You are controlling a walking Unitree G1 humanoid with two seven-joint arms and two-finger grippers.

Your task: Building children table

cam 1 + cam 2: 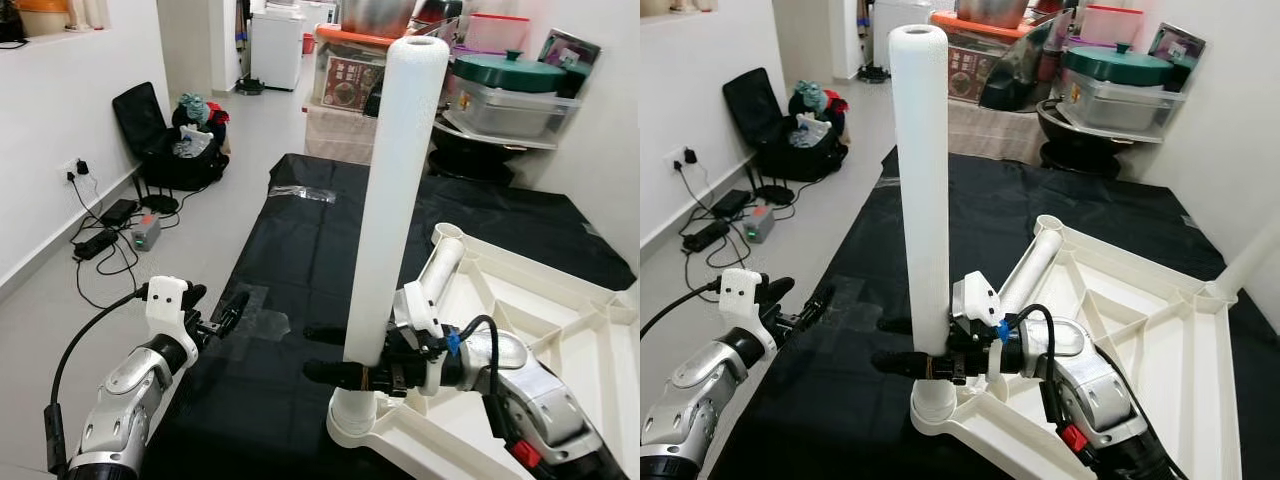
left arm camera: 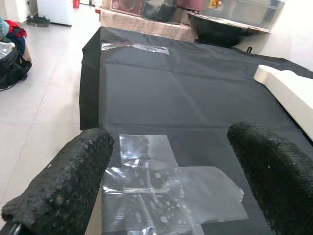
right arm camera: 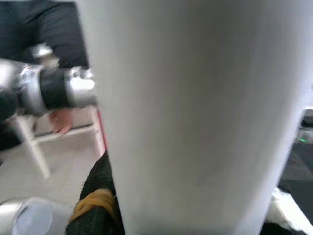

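My right hand [image 1: 335, 372] is clamped around one white table leg [image 1: 395, 200] near its lower end, holding it upright with its foot seated in the corner socket of the upturned white tabletop [image 1: 560, 340]. In the right wrist view that leg [image 3: 195, 112] fills the frame as a pale column. I count three legs in all: the upright one, a second leg [image 1: 440, 270] lying slanted on the tabletop just behind my right hand, and a third leg [image 1: 1250, 262] rising at the far right corner of the tabletop. The tabletop lies underside up, its ribs showing.

My left hand [image 1: 222, 318] hangs released, fingers [image 2: 73, 181] spread with nothing between them, to the left of the upright leg and well apart from it, above a patch of clear tape [image 2: 166, 188] stuck on the black sheet [image 1: 300, 250].

That black sheet covers a raised table under the tabletop; a second strip of clear tape [image 1: 302, 193] lies near the sheet's far edge. Left of the sheet is pale tiled floor [image 1: 90, 300], with a black bag [image 1: 165, 140] stuffed with clothes against the white wall, plus a power strip and cables [image 1: 100, 240]. Beyond the sheet stand stacked boxes and one green-lidded container [image 1: 512, 90].
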